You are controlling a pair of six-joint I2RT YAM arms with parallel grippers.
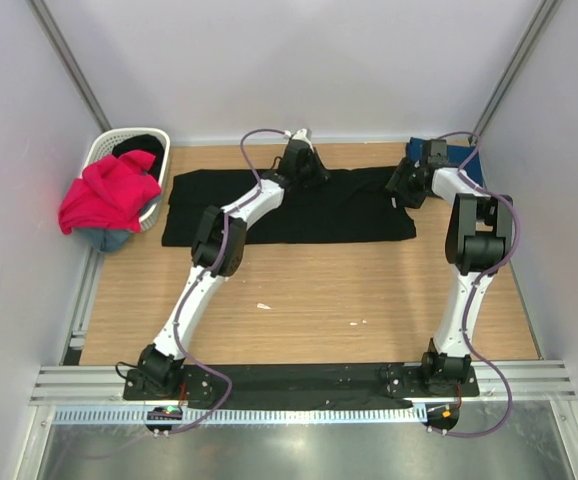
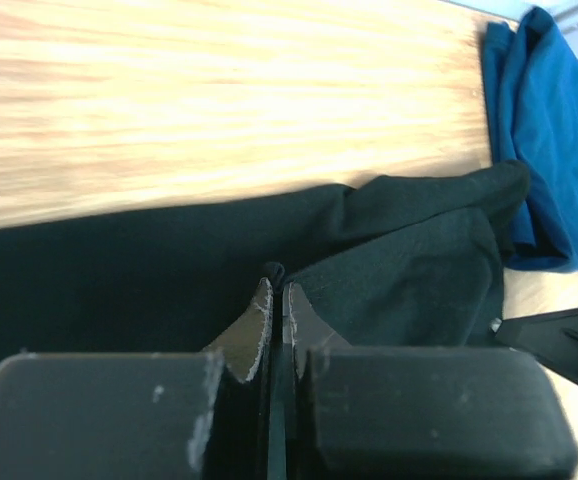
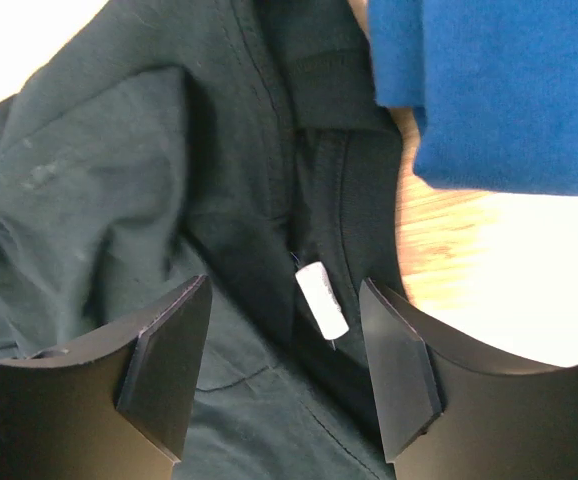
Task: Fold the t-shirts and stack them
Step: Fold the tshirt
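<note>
Black t-shirt [image 1: 289, 205]: soft matte knit, spread as a wide, roughly rectangular slab across the far part of the wood-grain surface [image 1: 319, 290]. Mostly flat, but rumpled into loose folds at its right end. Fine stitched seams and a ribbed collar seen in the right wrist view, with a small white label [image 3: 321, 300] at the neck.

Left tool [image 2: 277, 300]: hard black fingers pressed together at the far edge of the black t-shirt, near its middle, pinching a small raised ridge of the cloth between the tips.

Right tool [image 3: 284, 360]: blocky black fingers spread wide, low over the crumpled collar end of the black t-shirt, the label between them. Cannot tell whether touching the cloth.

Blue t-shirt [image 1: 459, 155]: smooth, saturated cloth, bunched at the far right corner of the surface, just beside the black t-shirt's right end and overlapping it slightly.

Magenta-red t-shirt [image 1: 109, 190]: soft crumpled heap draped over the rim of a white lattice basket [image 1: 159, 150] at the far left, well apart from both tools.
</note>
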